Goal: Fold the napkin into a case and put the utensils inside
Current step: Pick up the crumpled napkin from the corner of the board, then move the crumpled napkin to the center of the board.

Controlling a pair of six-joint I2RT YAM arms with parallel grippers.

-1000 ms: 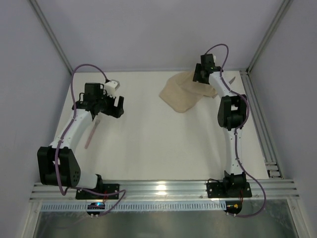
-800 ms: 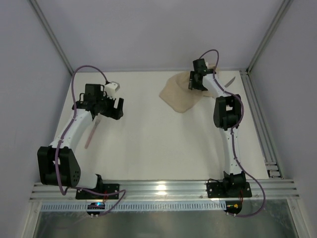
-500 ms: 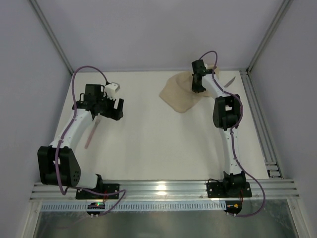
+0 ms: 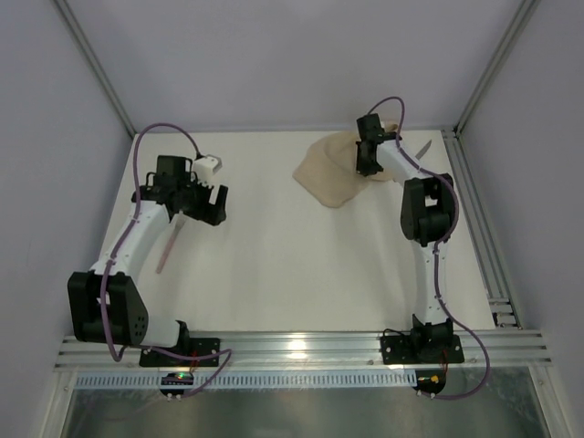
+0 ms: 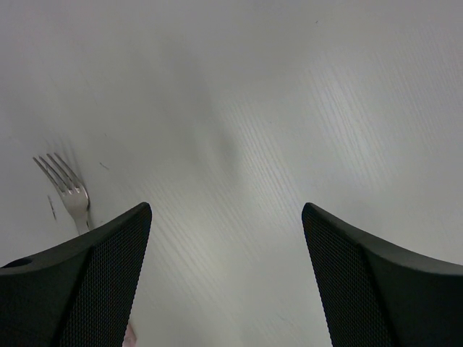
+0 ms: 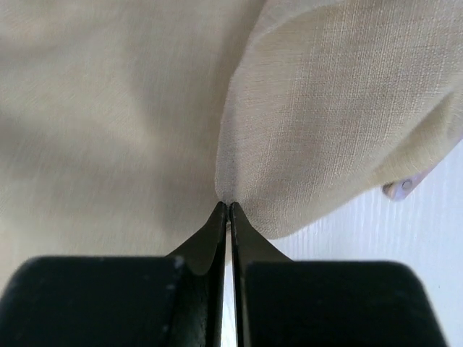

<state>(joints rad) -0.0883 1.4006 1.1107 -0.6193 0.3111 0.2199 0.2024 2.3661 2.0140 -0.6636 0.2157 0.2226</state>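
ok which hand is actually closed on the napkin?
The right hand: its jaws are pinched shut on a fold of the napkin. The left hand is wide open over the table, a fork beside it.

Inside a robotics lab's test cell, we are looking down on a bare white table [image 4: 292, 260] where a left arm [image 4: 132, 239] and a right arm [image 4: 429, 274], both white and black, are standing bolted to a slotted aluminium rail [image 4: 301, 349] along the near edge. A purple cable [image 4: 162, 123] is looping off the machinery. Plain grey wall panels [image 4: 292, 64], framed by slanting aluminium posts [image 4: 91, 68], are boxing in the bench at the back and both sides, and even, shadowless light is falling across it.
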